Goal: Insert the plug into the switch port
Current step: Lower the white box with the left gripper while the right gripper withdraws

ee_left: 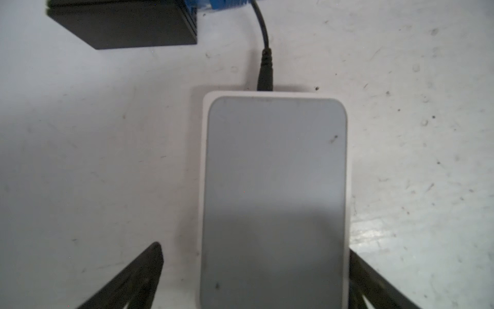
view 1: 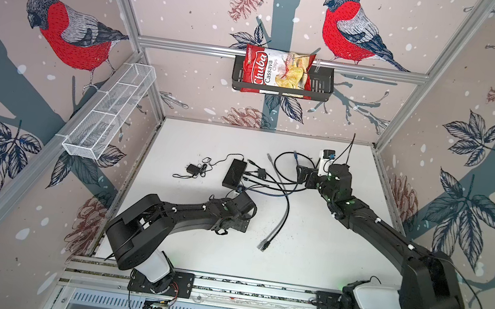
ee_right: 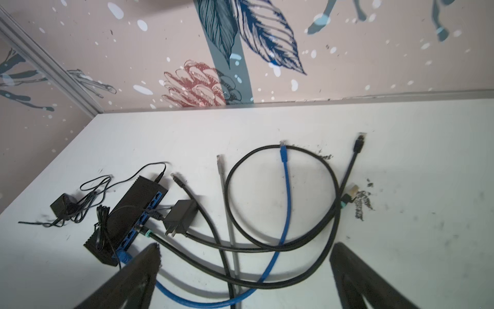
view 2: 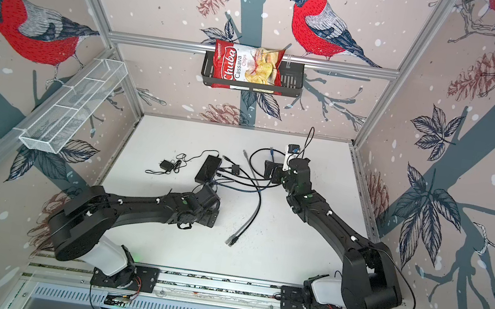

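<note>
So, left gripper (ee_left: 254, 248): we saw its jaws spread wide astride the near end of the white box (ee_left: 275, 174). One finger stood clear of the box's side and the other lay right against the opposite side, so it held nothing.
White box: we found it flat on the table (view 1: 325, 250), just near of the black switch (view 1: 234, 173) and mostly hidden under the left wrist in both top views.
Black plug (ee_left: 265, 77): we saw it meeting the far edge of the white box, its cord curving away toward the switch. How deep it sat we could not tell.
Black switch: we noted it left of the table's middle, with a blue plug (ee_left: 222, 4) at its port side.
Right gripper (ee_right: 247, 246): we saw it fully spread and empty, hovering far and right over a black cable loop (ee_right: 334, 179), a blue cable (ee_right: 287, 187) and a grey cable (ee_right: 225, 187).
Loose cable (view 1: 286, 214): we saw it run toward the near middle, ending in a grey plug (view 1: 263, 245).
</note>
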Robot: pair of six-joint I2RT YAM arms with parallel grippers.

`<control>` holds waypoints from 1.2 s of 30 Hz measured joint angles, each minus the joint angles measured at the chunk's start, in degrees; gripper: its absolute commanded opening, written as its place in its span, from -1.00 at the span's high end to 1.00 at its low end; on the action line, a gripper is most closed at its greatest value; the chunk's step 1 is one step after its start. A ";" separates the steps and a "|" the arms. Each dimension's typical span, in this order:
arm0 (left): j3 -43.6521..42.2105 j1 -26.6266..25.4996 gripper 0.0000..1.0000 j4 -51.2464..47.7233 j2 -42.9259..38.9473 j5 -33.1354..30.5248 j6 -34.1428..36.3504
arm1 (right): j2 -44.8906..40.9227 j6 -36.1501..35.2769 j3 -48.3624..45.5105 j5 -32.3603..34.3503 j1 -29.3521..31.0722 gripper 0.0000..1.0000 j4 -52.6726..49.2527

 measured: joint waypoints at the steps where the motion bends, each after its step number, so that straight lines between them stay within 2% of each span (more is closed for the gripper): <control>1: 0.02 -0.04 -0.96 -0.28 -1.01 -0.57 0.00 | -0.90 -0.90 -0.57 0.87 0.00 -0.99 0.79; 5: 0.33 -0.66 -0.96 -0.70 -5.62 -2.60 1.31 | -3.72 -2.32 -2.47 3.96 -0.46 -0.99 3.87; 9: 0.52 -2.78 -0.96 0.33 -9.18 -2.54 4.20 | -3.34 -0.66 -0.15 5.22 -2.71 -0.97 0.92; 12: 0.26 -4.57 -0.96 2.25 -11.13 -2.16 6.10 | -1.38 -0.02 3.63 4.26 -3.13 -0.65 -3.30; 18: -2.73 -5.73 -0.96 7.50 -15.19 -2.19 8.50 | 2.38 4.50 4.76 -0.09 -1.99 -0.26 -14.75; 21: -4.76 -5.77 -0.96 10.40 -16.68 -2.80 9.03 | 4.20 5.97 2.93 -2.47 0.52 -0.13 -18.56; 28: -7.82 -5.77 -0.96 13.18 -18.91 -9.01 8.37 | 10.43 9.97 0.85 -5.92 6.49 0.13 -21.16; 33: -10.14 -5.31 -0.96 15.87 -21.84 -10.99 8.35 | 14.60 12.68 1.42 -6.21 9.09 0.24 -21.81; 36: -11.45 -4.55 -0.96 17.25 -22.99 -11.04 8.41 | 16.61 13.33 2.25 -6.21 9.88 0.40 -22.05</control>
